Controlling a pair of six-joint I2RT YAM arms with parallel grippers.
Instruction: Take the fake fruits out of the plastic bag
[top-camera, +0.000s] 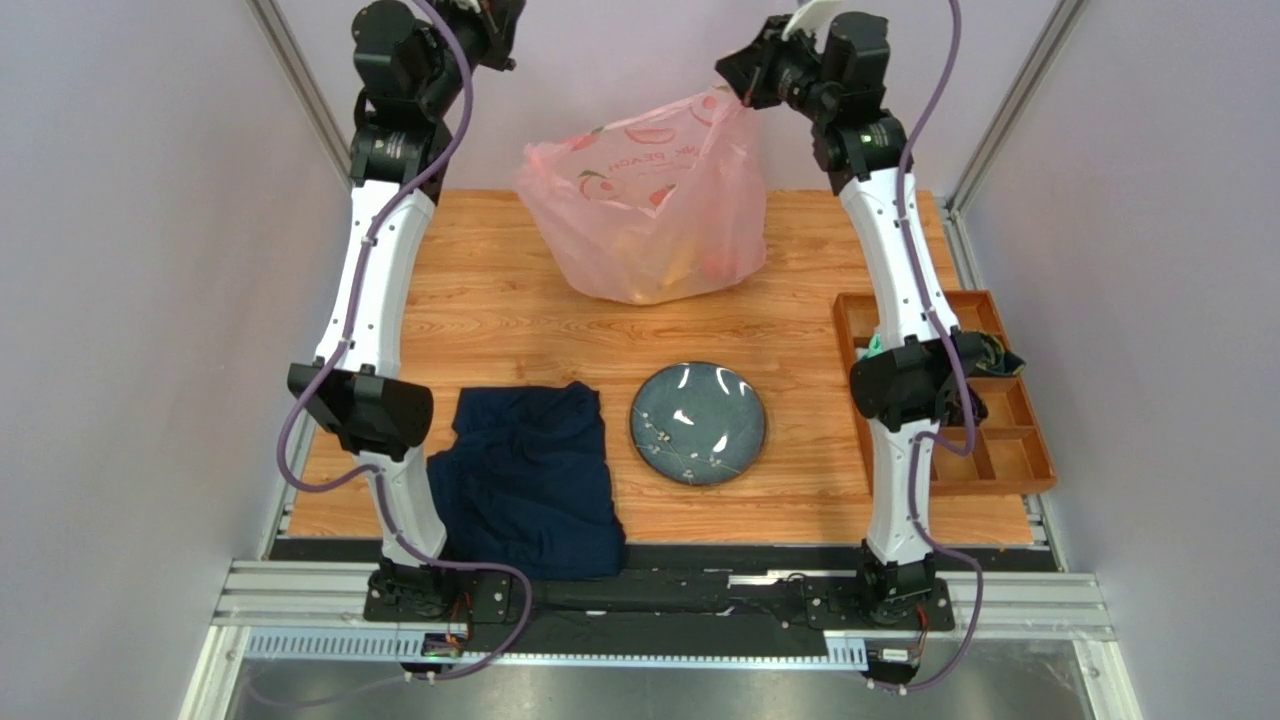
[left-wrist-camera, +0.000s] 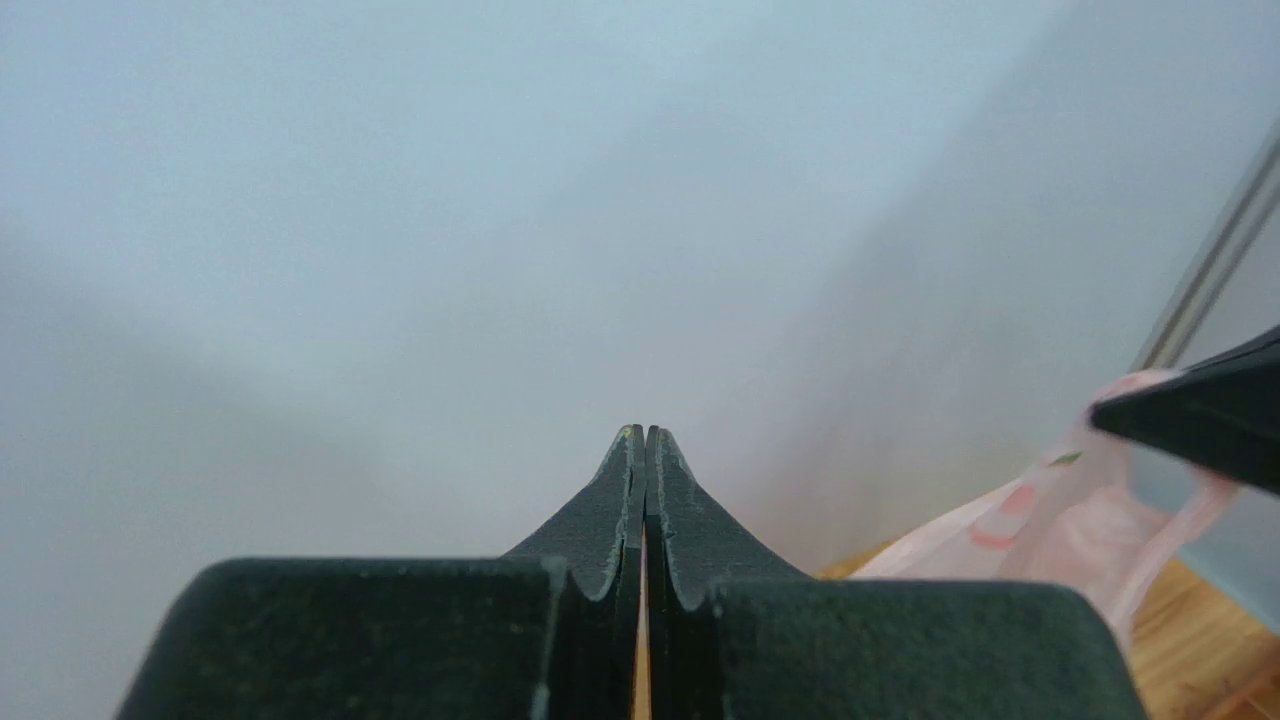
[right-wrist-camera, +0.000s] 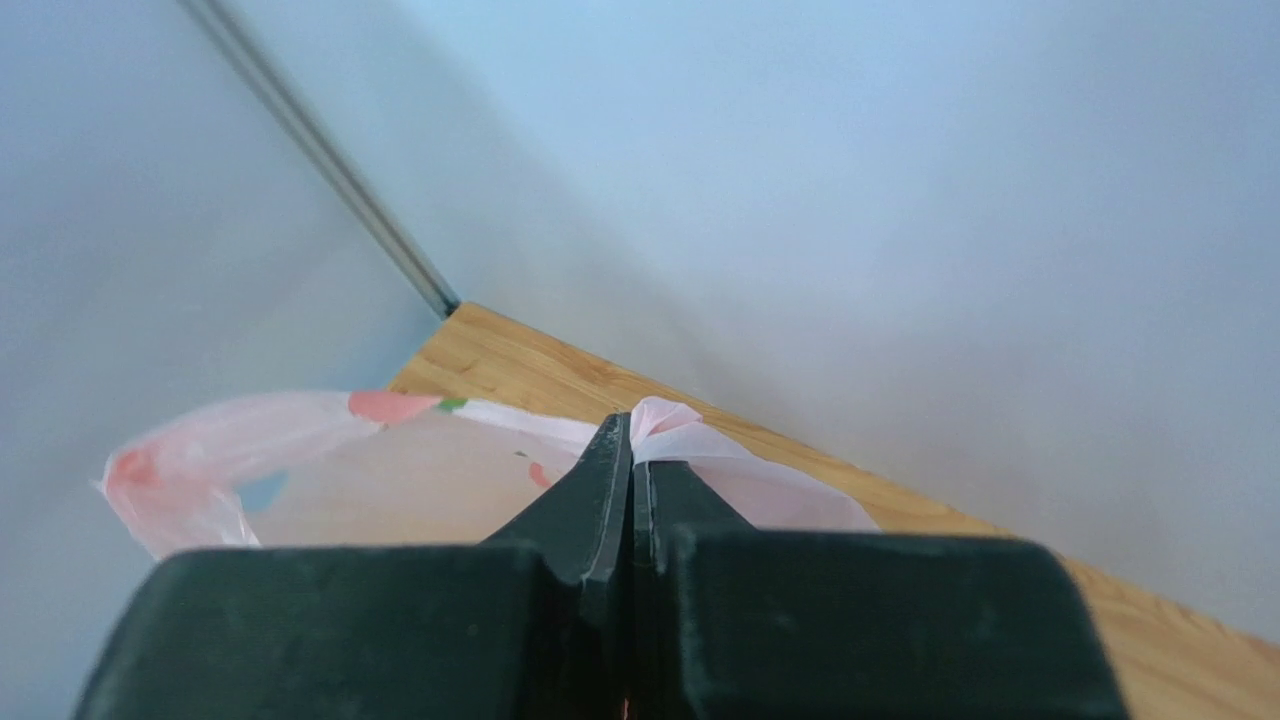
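Wooden table (top-camera: 496, 285), viewed from above, with 3 items besides the plastic bag. A dark grey round plate (top-camera: 697, 425) lies near the front edge. A folded navy cloth (top-camera: 529, 480) lies just left of it, overhanging that edge. A wooden compartment tray (top-camera: 1022, 450) sits at the right edge.

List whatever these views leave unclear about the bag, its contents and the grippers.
- Fake fruits: top view, only yellow and reddish smudges through the plastic bag; count unclear.
- Left gripper: top view, cut by the upper edge.
- Right gripper: wrist view, own fingers hide how much bag film is pinched.
- Wooden tray: top view, right arm covers some compartments.
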